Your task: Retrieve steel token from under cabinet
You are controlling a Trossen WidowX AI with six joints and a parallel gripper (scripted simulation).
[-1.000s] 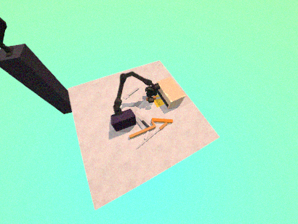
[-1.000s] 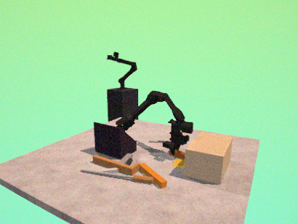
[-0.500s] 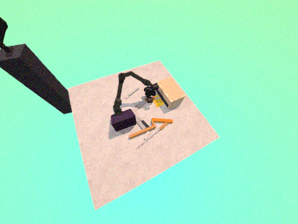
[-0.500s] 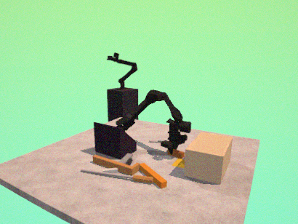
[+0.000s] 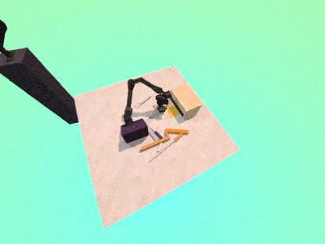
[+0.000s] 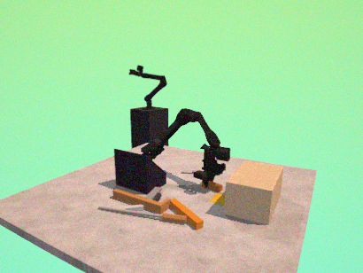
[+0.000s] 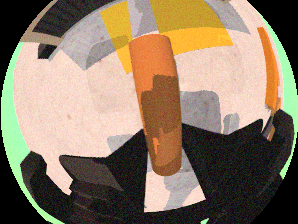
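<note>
Handle (image 6: 215, 186) (image 7: 158, 100) pointing toward cabinet (image 5: 186, 101) (image 6: 253, 191)

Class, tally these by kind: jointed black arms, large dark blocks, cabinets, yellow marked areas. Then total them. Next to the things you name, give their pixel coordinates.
Jointed black arms: 2 (near arm (image 5: 129, 99) (image 6: 169, 131), far arm (image 5: 1, 32) (image 6: 156, 89))
Large dark blocks: 2 (near block (image 5: 135, 132) (image 6: 133, 170), far block (image 5: 43, 83) (image 6: 142, 124))
Cabinet (image 5: 188, 101) (image 6: 248, 199) (image 7: 42, 37): 1
Yellow marked area (image 5: 173, 112) (image 6: 217, 198) (image 7: 200, 42): 1
Total: 6

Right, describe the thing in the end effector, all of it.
The orange rounded handle has a smooth, matte-looking surface, partly shadowed. Its near end is between the fingers of the black end effector; its far end points toward the yellow marked area. Whether it touches the table is unclear.
</note>
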